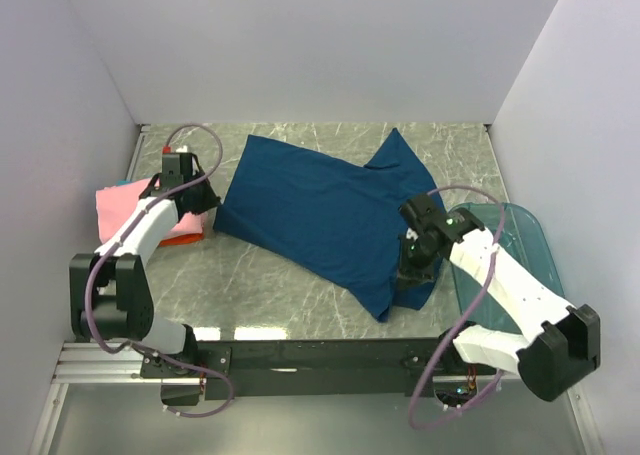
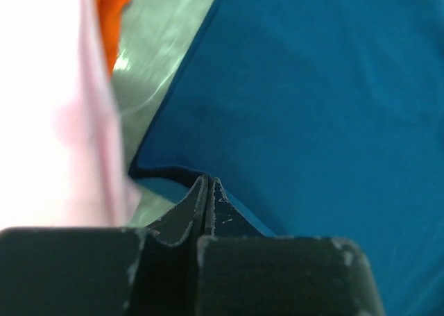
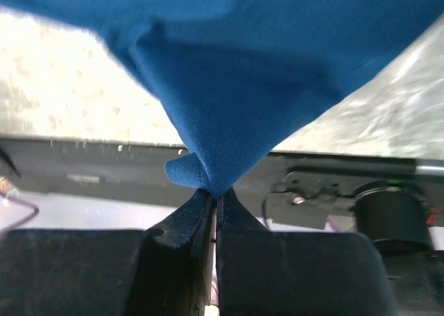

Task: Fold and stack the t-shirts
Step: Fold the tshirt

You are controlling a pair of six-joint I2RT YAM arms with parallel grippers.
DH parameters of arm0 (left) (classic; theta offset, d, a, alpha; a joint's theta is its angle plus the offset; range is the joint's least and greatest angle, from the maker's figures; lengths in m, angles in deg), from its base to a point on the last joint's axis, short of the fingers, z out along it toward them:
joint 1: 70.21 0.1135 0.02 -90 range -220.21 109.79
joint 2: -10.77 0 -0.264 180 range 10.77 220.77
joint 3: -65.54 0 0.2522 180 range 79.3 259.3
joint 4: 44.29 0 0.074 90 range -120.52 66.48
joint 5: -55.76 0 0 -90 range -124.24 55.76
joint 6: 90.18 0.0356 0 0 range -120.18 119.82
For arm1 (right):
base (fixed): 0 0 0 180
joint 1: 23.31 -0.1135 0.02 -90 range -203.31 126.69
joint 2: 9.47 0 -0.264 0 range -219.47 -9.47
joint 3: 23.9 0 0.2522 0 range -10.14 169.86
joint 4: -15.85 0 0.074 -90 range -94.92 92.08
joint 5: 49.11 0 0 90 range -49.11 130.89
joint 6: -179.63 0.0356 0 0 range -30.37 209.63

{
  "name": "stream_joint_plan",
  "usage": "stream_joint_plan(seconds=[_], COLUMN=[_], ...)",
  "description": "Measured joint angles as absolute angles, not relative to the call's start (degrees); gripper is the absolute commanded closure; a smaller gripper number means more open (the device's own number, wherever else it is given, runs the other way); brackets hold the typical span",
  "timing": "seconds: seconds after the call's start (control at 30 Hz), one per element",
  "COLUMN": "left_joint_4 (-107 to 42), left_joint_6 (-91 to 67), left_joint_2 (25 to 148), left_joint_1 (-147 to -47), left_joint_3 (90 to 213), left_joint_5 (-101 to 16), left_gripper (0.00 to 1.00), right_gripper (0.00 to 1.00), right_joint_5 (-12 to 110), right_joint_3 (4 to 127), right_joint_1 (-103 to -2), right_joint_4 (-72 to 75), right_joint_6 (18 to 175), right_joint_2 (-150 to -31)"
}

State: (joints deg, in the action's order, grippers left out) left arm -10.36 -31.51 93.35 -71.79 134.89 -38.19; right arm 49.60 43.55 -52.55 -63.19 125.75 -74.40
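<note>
The dark blue shirt lies spread across the middle of the table. The right gripper is clamped on a small peak of its near right corner. The left gripper is pressed together at the shirt's left corner, seemingly pinching the hem. Both holds look thin, so an uneven pull could slip a corner free and bunch the fold. A leftward swing might disturb the pink shirt beside the arm.
</note>
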Motion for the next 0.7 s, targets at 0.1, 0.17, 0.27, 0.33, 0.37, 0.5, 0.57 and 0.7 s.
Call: stream_joint_plan(seconds=[0.1,0.17,0.27,0.33,0.37,0.5,0.57,0.7], left_joint_4=[-11.45,-12.24,-12.63,-12.68,-12.68,-12.66,-13.01,-13.33], left_joint_6=[-31.54,-31.54,-31.49,-31.43,-31.36,-31.25,-31.1,-31.03], left_joint_2=[95.54,97.25,99.26,100.55,101.22,104.24,106.01,109.9], left_joint_1=[-71.79,-71.79,-71.79,-71.79,-71.77,-71.79,-71.77,-71.77], left_joint_3=[137.56,139.2,141.03,142.5,143.35,147.11,149.34,153.73], left_joint_5=[-39.39,-40.04,-40.63,-41.05,-41.38,-42.65,-43.26,-44.9], left_gripper=[1.0,1.0,1.0,1.0,1.0,1.0,1.0,1.0], right_gripper=[1.0,1.0,1.0,1.0,1.0,1.0,1.0,1.0], right_joint_5=[48.64,48.05,47.27,46.61,46.39,45.82,45.6,44.8], right_joint_3=[46.09,48.36,51.93,54.48,55.95,61.72,64.41,69.0], right_joint_1=[-48.22,-45.42,-41.88,-39.47,-38.29,-34.16,-32.83,-31.13], right_joint_4=[-63.04,-62.58,-61.68,-61.16,-61.01,-59.98,-59.78,-59.43], right_joint_6=[122.69,120.73,117.84,116.03,115.15,112.33,111.0,108.81], right_joint_2=[-77.0,-79.08,-82.07,-84.13,-85.26,-89.72,-92.06,-96.87])
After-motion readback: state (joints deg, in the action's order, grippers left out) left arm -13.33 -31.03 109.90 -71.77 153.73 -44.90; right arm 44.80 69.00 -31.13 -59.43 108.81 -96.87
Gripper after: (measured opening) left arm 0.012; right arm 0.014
